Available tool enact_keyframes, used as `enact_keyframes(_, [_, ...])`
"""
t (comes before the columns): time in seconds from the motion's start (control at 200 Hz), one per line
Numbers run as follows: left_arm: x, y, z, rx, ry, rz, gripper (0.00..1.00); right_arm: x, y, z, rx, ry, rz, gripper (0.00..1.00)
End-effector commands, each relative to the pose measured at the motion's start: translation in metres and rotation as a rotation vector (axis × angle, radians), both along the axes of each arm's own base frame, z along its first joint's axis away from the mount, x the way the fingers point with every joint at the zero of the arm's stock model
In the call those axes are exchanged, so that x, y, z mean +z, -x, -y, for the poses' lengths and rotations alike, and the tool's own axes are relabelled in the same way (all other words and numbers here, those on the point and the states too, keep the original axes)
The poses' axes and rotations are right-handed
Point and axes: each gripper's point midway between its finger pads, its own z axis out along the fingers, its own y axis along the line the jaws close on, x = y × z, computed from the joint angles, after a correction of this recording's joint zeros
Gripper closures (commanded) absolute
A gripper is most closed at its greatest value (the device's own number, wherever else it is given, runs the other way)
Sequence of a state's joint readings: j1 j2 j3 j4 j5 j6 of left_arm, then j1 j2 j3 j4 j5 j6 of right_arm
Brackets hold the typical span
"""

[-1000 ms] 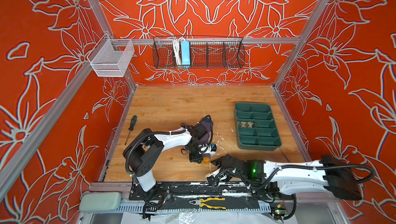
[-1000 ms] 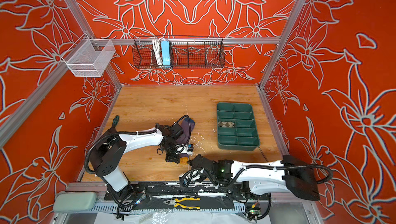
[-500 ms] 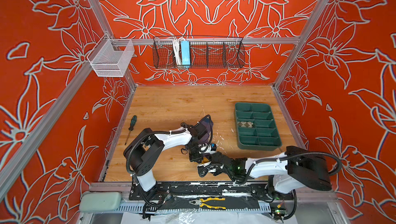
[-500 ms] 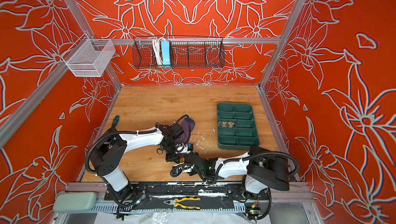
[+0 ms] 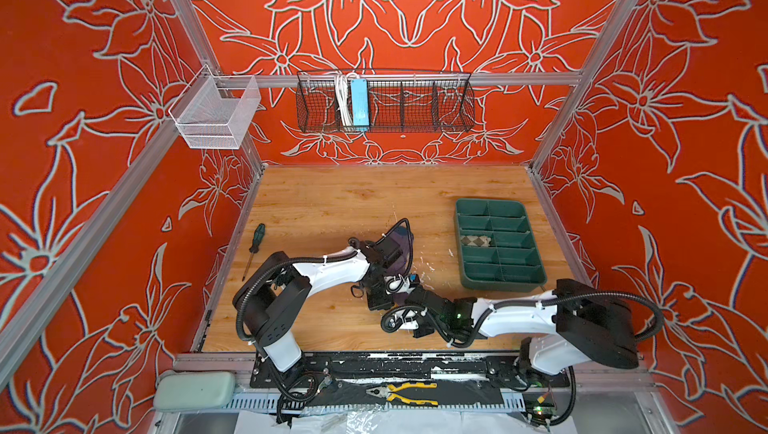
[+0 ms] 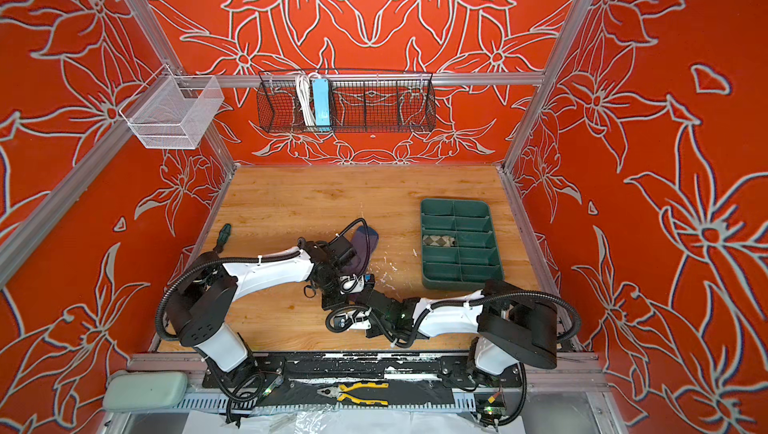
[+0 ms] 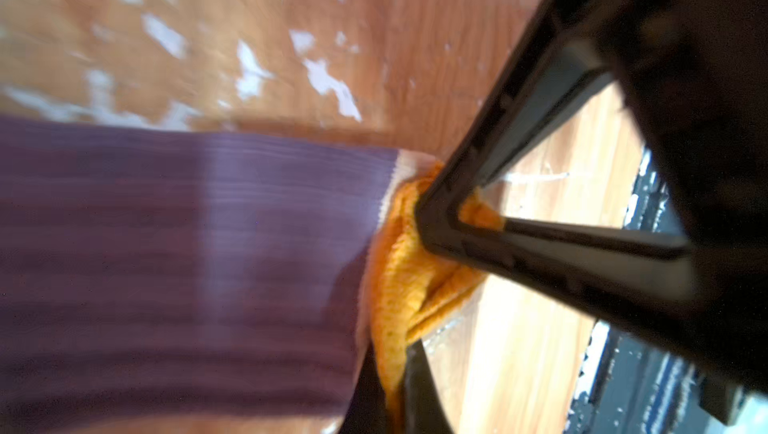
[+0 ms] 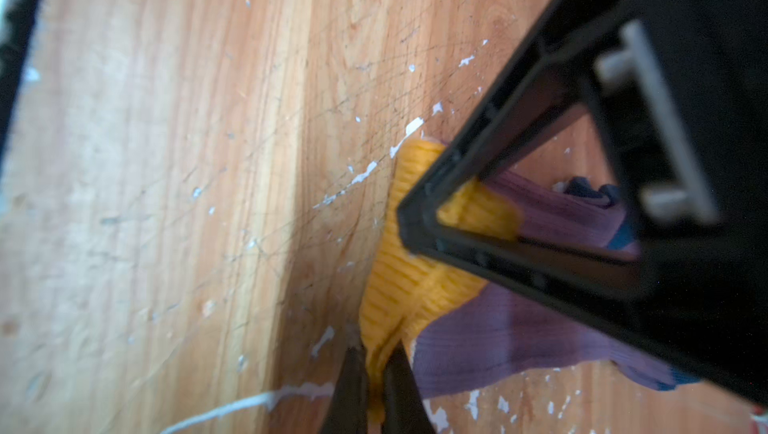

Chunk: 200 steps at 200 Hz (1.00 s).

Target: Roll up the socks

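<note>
The step in hand looks like the start of the roll on the purple sock (image 7: 187,245). It lies flat on the wooden table (image 5: 332,203), in the lower middle of both top views, mostly hidden there under the two wrists. Its yellow toe (image 8: 399,270) is the end being worked. The left gripper (image 7: 411,286) is pressed together on the toe, with the knit bunched between its fingers. The right gripper (image 8: 386,286) pinches the same toe from the other side, and the fabric is creased where the jaws meet. Both grips sit just beside each other on that one end.

The beige sock (image 5: 476,240) is a small bundle in a middle left compartment of the green tray (image 5: 505,282), at the right of the top views. That one seems finished, so roughly half the job is left.

The next move calls for turning the toe over onto the foot, then winding toward the cuff at the far end. Both grips should move in step so the roll stays straight — a lone pull would only drag the sock across the wood.

No brand, label or writing can be read anywhere — not on the blue power strip (image 5: 359,102) in the wire basket (image 5: 453,108), the screwdriver (image 5: 254,245) or the pliers (image 5: 405,392).
</note>
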State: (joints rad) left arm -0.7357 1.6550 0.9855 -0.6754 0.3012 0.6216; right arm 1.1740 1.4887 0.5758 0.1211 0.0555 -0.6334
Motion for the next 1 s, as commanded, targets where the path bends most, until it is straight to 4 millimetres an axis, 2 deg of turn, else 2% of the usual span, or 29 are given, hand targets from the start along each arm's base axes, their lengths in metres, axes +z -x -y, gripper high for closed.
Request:
enact_keyframes(0.0, [0.025,-0.026,-0.002,0.059,0.004,0.152,0.88,-0.004,0.02,0.013,0.012,0.039,-0.178,1.0])
enact_keyframes(0.065, [0.038,-0.036,-0.005,0.104,0.029,0.234,0.77,-0.001,0.022,0.014,0.018,0.036,-0.244,1.0])
enact_keyframes(0.145, [0.059,-0.047,-0.014,0.172,0.068,0.371,0.72,0.002,0.029,0.016,0.039,0.041,-0.358,1.0])
enact_keyframes(0.215, [0.084,-0.059,-0.028,0.249,0.097,0.524,0.69,0.003,0.033,0.015,0.058,0.048,-0.441,1.0])
enact_keyframes(0.31, [0.122,-0.068,-0.057,0.353,0.125,0.74,0.65,0.004,0.038,0.014,0.075,0.07,-0.536,1.0])
enact_keyframes(0.385, [0.154,-0.059,-0.077,0.374,0.18,0.872,0.61,0.005,0.039,0.012,0.077,0.082,-0.618,1.0])
enact_keyframes(0.425, [0.163,-0.048,-0.081,0.34,0.219,0.906,0.56,0.005,0.039,0.012,0.07,0.088,-0.663,1.0])
enact_keyframes(0.47, [0.17,-0.03,-0.08,0.235,0.268,0.924,0.55,0.007,0.039,0.009,0.067,0.089,-0.708,1.0])
enact_keyframes(0.56, [0.166,0.014,-0.071,-0.058,0.363,0.933,0.5,0.006,0.036,0.007,0.047,0.095,-0.794,1.0])
enact_keyframes(0.595, [0.165,0.023,-0.069,-0.119,0.383,0.936,0.5,0.005,0.034,0.006,0.038,0.098,-0.823,1.0])
enact_keyframes(0.661, [0.16,0.028,-0.065,-0.172,0.378,0.921,0.49,0.003,0.028,0.003,0.011,0.105,-0.866,1.0])
enact_keyframes(0.761, [0.133,0.036,-0.056,-0.292,0.298,0.837,0.5,-0.003,0.018,0.001,-0.027,0.112,-0.918,1.0])
enact_keyframes(0.921, [0.087,0.06,-0.022,-0.529,0.266,0.795,0.5,-0.013,0.008,-0.001,-0.07,0.136,-0.964,1.0])
enact_keyframes(0.996, [0.07,0.069,-0.007,-0.569,0.276,0.768,0.51,-0.015,0.004,-0.002,-0.083,0.141,-0.983,1.0])
